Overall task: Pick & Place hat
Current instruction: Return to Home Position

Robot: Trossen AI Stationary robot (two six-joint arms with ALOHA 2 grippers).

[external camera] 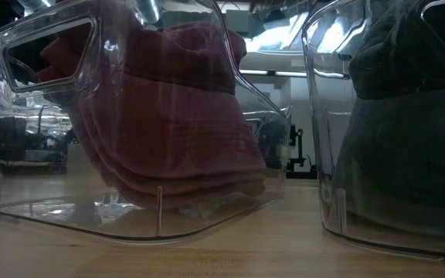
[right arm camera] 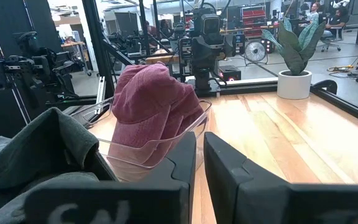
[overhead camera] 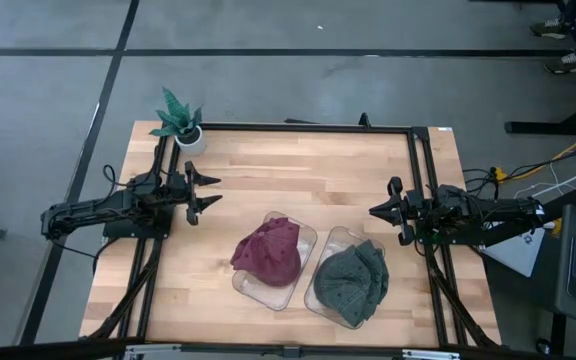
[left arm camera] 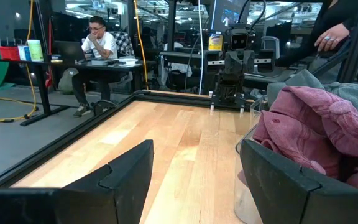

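Observation:
A maroon hat (overhead camera: 268, 250) lies bunched in a clear plastic bin (overhead camera: 251, 286) near the table's middle and rises above the bin's rim; the low view shows it (external camera: 176, 116) resting on the bin's floor. A dark green hat (overhead camera: 353, 280) fills a second clear bin (overhead camera: 315, 300) just to the right. My left gripper (overhead camera: 211, 193) hovers open over the table's left part, apart from both bins; its wrist view (left arm camera: 194, 152) has the maroon hat (left arm camera: 319, 124) off to one side. My right gripper (overhead camera: 373, 211) is shut at the table's right, above the green hat's bin, and holds nothing (right arm camera: 200, 140).
A small potted plant (overhead camera: 180, 120) stands at the table's far left corner. A black frame rail (overhead camera: 308, 127) runs along the far edge and down both sides. Bare wood lies between the grippers and the far edge. A person (left arm camera: 98, 43) sits at a desk beyond the table.

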